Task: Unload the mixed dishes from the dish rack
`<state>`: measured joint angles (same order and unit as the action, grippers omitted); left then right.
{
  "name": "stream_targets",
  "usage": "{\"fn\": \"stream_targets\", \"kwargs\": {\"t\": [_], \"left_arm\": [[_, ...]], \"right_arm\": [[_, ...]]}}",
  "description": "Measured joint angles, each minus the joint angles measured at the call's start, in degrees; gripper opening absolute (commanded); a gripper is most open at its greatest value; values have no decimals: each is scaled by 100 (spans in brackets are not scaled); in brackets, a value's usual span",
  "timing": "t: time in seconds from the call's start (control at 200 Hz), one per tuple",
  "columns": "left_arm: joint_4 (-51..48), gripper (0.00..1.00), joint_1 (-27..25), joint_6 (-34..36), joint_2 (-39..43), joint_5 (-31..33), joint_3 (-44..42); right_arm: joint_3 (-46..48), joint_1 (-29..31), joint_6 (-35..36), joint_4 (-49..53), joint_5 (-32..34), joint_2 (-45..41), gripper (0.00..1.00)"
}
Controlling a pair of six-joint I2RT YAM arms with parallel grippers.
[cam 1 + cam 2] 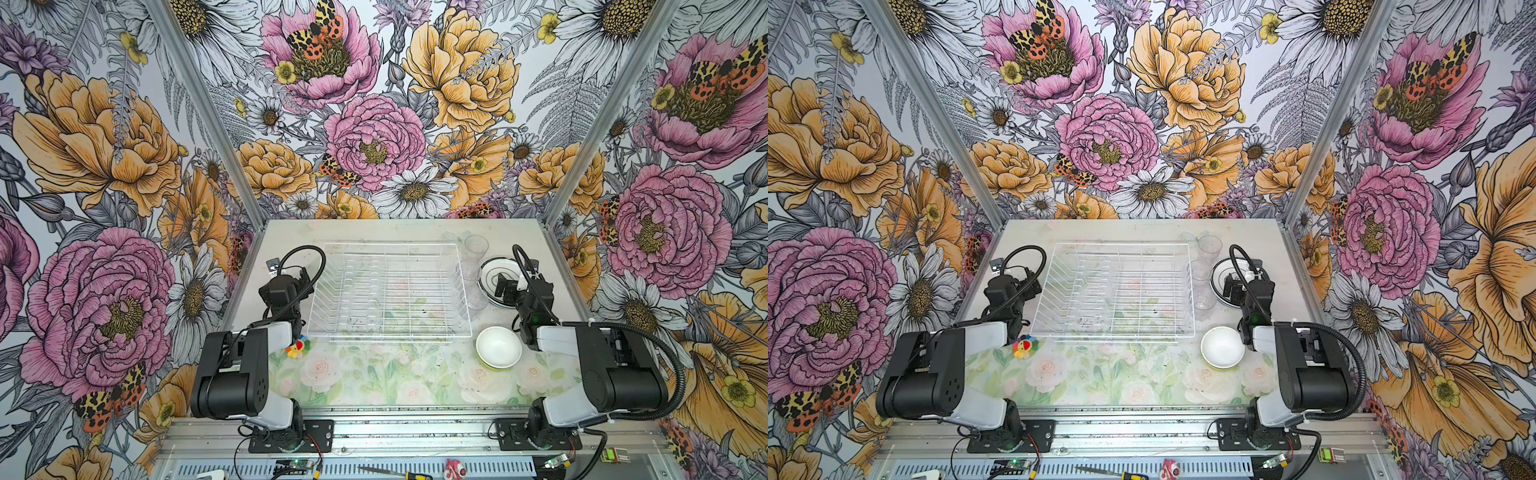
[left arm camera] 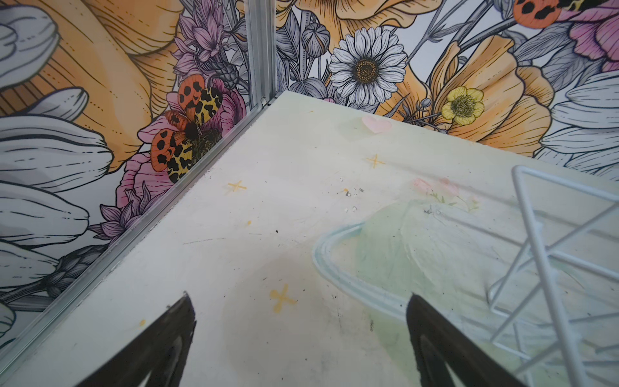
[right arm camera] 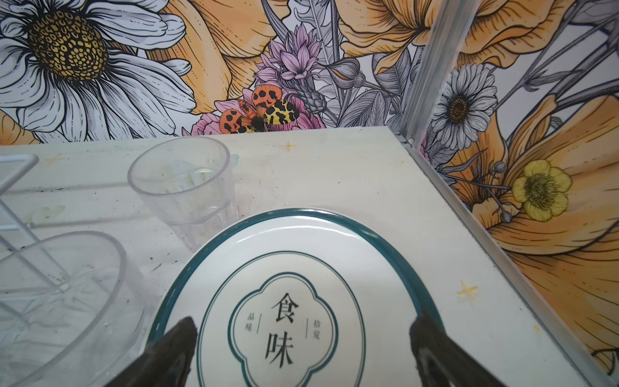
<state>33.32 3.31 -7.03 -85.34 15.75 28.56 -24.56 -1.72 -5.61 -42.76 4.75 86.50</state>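
- On the worktop (image 1: 374,374), at centre: the dish rack (image 1: 374,291) stands with its plate-slot prongs and wire floor bare. Neither top view shows a dish inside it.
- To the right of the rack: clear plastic cups (image 1: 476,247) stand in a row just beside its right wall, apparently outside it. A teal-rimmed white plate (image 3: 301,241) with printed characters lies flat near the rear right corner. A lime-green bowl (image 1: 498,347), white inside, sits upright nearer the front, apart from the rack.
- Progress, as a judgement: unloading looks finished or nearly so, since the views show nothing left to lift out.
- Left end effector (image 2: 299,296): jaws spread wide and empty, above bare worktop beside the rack's left wall, near the rear left corner.
- Right end effector (image 3: 304,315): jaws spread wide and empty, poised over the plate with no contact apparent.
- Edges and room: the aluminium frame rail (image 3: 500,249) runs close to the plate, and the cups crowd the gap between plate and rack. The front strip is open, save for the bowl and a small multicoloured flower toy (image 1: 297,347) near the rack's front left corner.
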Motion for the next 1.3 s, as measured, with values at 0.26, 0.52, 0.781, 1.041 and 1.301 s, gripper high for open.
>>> {"fn": "stream_targets", "kwargs": {"t": [0.26, 0.52, 0.781, 1.041, 1.301], "left_arm": [[476, 99, 7, 22, 144, -127, -269], [1998, 99, -103, 210, -125, -358, -728], [2277, 99, -166, 402, -229, -636, -726], [2415, 99, -619, 614, -256, -83, -726], [2439, 98, -621, 699, -258, 39, -730]], "right_arm": [[2, 2, 37, -61, -9, 22, 99], [87, 4, 61, -247, -11, 33, 99], [105, 4, 61, -337, -55, 61, 100], [118, 4, 103, -343, -140, 66, 99], [122, 4, 125, -343, -203, 66, 99]]}}
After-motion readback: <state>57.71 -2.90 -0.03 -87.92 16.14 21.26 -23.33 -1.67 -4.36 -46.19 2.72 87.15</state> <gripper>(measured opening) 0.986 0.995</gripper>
